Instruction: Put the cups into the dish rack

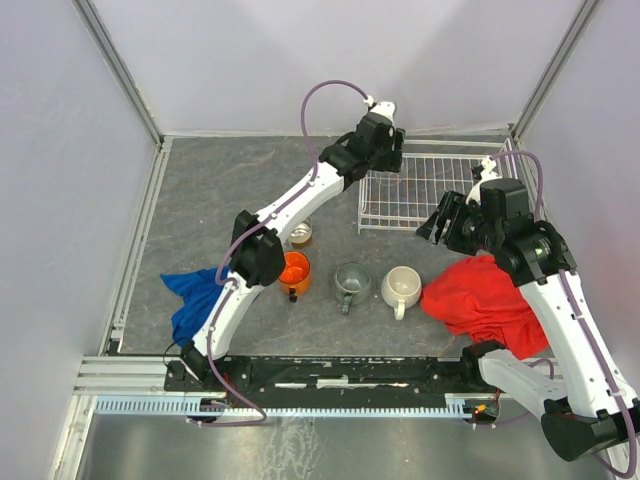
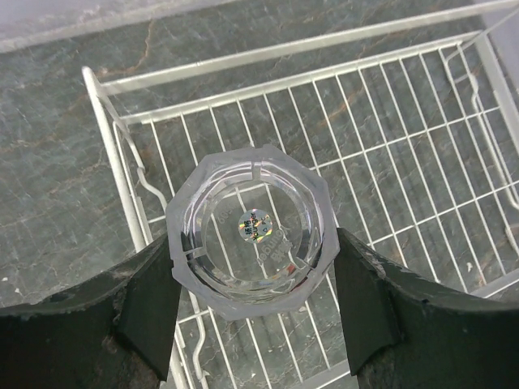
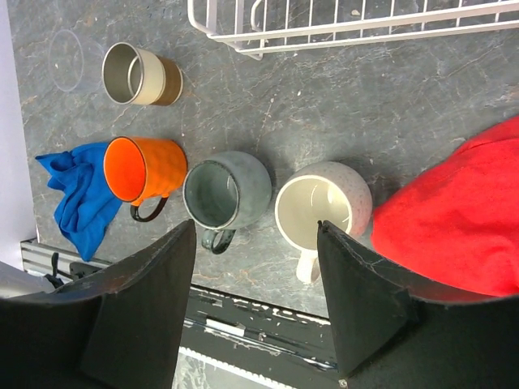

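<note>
Left pincer [image 2: 255,275] grips clear tumbler [image 2: 253,231] | over dish rack [image 2: 389,121] | right pincer [image 3: 255,300] wide

The left arm [image 1: 292,200] reaches over the dish rack [image 1: 440,188].

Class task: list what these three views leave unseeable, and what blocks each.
Tan metallic cup: top view, left arm covers most of it.
Clear glass tumbler: left wrist view, sticker print too small.
White wire dish rack: right wrist view, cut by top edge.
</note>
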